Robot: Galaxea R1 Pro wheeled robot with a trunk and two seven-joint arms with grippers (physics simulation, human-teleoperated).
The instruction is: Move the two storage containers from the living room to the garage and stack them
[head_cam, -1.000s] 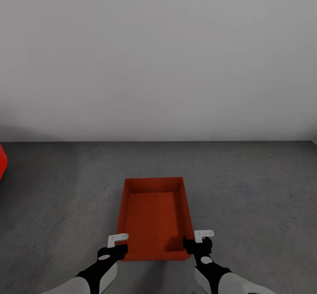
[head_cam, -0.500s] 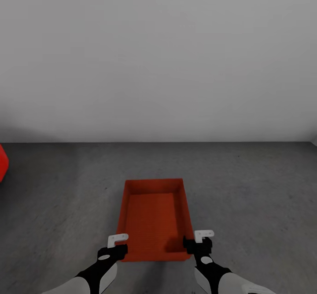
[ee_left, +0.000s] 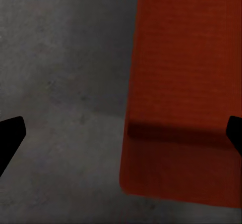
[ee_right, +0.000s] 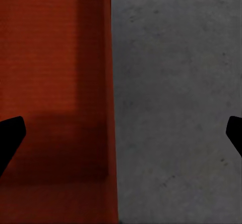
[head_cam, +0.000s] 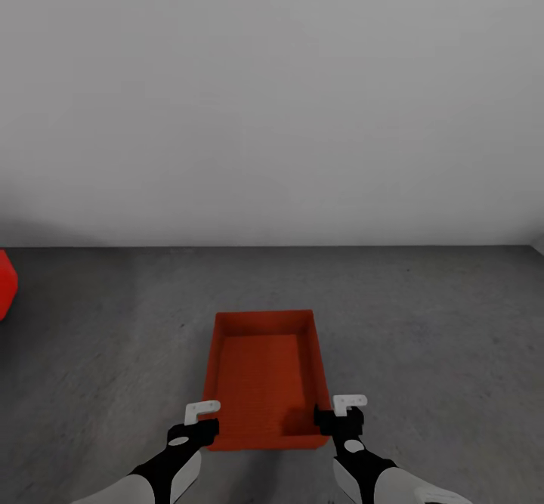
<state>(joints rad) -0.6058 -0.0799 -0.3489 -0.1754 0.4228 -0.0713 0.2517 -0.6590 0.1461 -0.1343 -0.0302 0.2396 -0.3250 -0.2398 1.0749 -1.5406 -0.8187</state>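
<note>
On dark grey concrete floor (head_cam: 423, 323), red-orange rigid open-topped storage container (head_cam: 264, 372); likely light, grip side walls; left pincer (head_cam: 202, 411), right pincer (head_cam: 349, 401) wide open, empty, at 6 o'clock corners.

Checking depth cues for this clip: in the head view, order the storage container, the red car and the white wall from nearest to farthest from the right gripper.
1. Storage container: right beside the right gripper, on the floor.
2. Red car: far left edge.
3. White wall: beyond the floor, straight ahead.

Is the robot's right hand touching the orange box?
Apart. In the right wrist view the right gripper is spread wide, its dark fingertips at the picture's edges, straddling the storage container wall with clear gaps on both sides.
</note>
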